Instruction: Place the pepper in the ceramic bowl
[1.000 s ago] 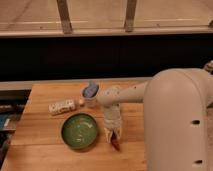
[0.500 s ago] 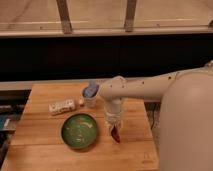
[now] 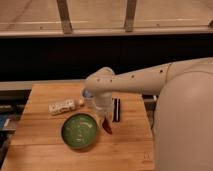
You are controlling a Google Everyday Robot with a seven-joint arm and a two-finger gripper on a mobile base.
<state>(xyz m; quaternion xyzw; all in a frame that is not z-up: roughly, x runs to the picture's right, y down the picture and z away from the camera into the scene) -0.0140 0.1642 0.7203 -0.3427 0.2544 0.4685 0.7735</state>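
Observation:
The ceramic bowl (image 3: 79,131) is round, glossy green and empty, and stands on the wooden table (image 3: 45,150) left of centre. My gripper (image 3: 105,120) points down just past the bowl's right rim. It is shut on the pepper (image 3: 107,128), a small dark red chili that hangs from the fingertips with its tip down. The pepper is a little above the table, beside the bowl and not over it.
A black rectangular bar (image 3: 117,109) lies right of the gripper. A small cup with blue contents (image 3: 88,94) stands behind the bowl, partly hidden by my arm. A white packet (image 3: 62,106) lies at the back left. The table's right edge is near my body.
The gripper has risen and moved a little left toward the bowl, carrying the pepper with it. The arm has stretched out, showing more of the table.

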